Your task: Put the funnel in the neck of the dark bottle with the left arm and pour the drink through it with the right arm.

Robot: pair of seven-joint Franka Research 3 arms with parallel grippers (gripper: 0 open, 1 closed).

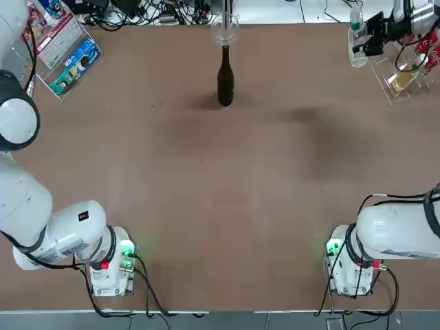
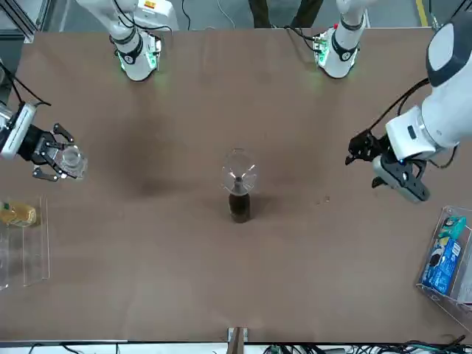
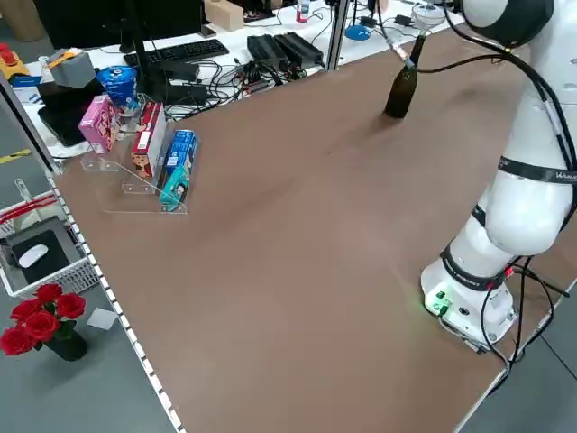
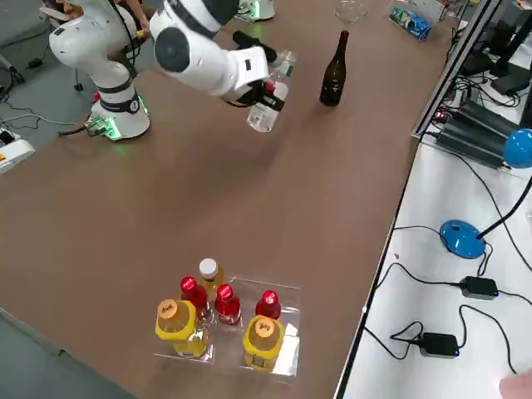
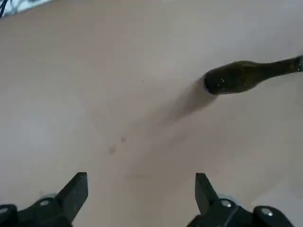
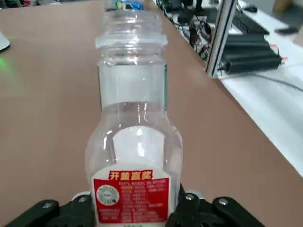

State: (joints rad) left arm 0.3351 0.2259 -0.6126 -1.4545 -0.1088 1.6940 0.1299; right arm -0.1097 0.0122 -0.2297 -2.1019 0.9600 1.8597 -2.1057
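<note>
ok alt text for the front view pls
A clear funnel sits in the neck of a dark bottle standing mid-table. The right gripper holds a small clear drink bottle off to one side, and the open left gripper hangs opposite, empty.

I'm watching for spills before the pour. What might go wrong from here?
The funnel only perches on the tall dark bottle; a nudge might tip both. The right tool holds the drink uncapped and tilted, so it may slosh early. The open left tool hangs nearby and could get in the way.
</note>
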